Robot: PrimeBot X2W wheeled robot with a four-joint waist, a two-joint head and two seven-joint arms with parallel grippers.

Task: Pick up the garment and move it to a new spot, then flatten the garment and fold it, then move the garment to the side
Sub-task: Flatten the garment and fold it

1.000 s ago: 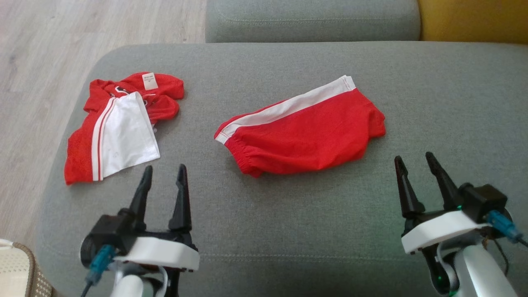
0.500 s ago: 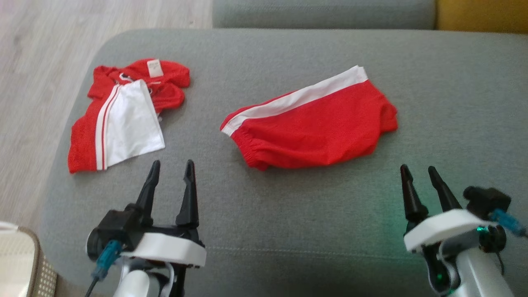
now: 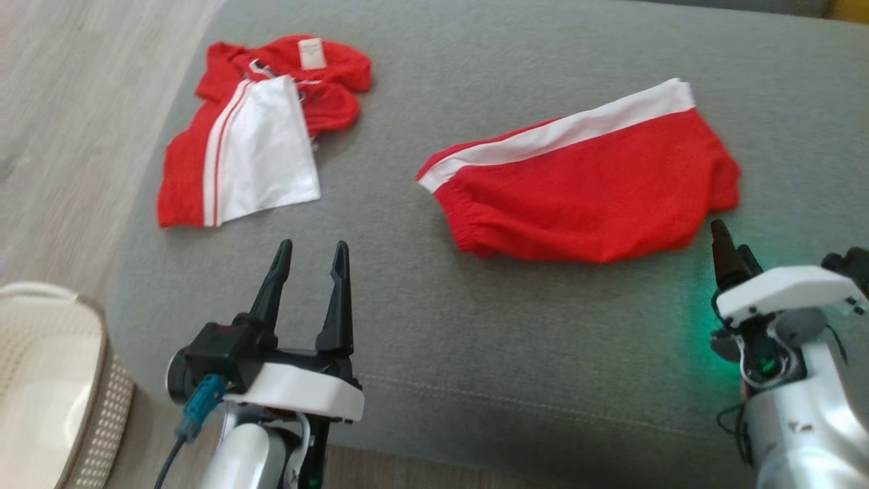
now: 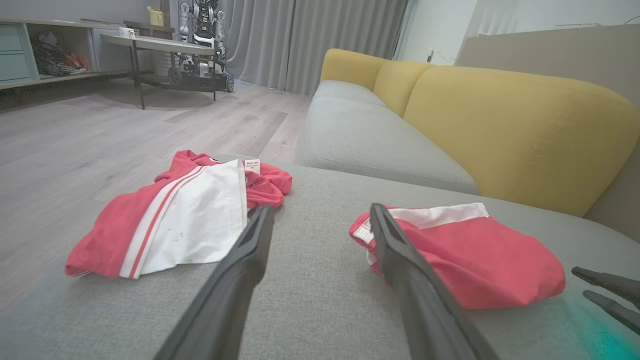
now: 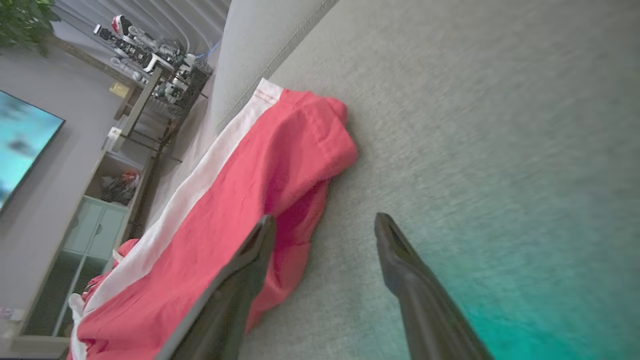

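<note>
A wide band of bare grey seat cushion [image 3: 516, 353] is lying open in front of both grippers, offering clear passage along its near edge. The red shorts [image 3: 584, 190] are taking up the middle-right of the cushion, their lower right corner sitting just beside the spread fingers of the right gripper [image 3: 732, 239]. A crumpled red-and-white garment [image 3: 251, 149] is occupying the far left corner, well apart from the shorts. A bare lane is running between the two, ahead of the left gripper [image 3: 313, 244], whose fingers are standing apart. A pale basket [image 3: 41, 367] is crowding the floor at lower left. A yellow sofa back [image 4: 500, 125] is rising beyond the cushion's far right.
</note>
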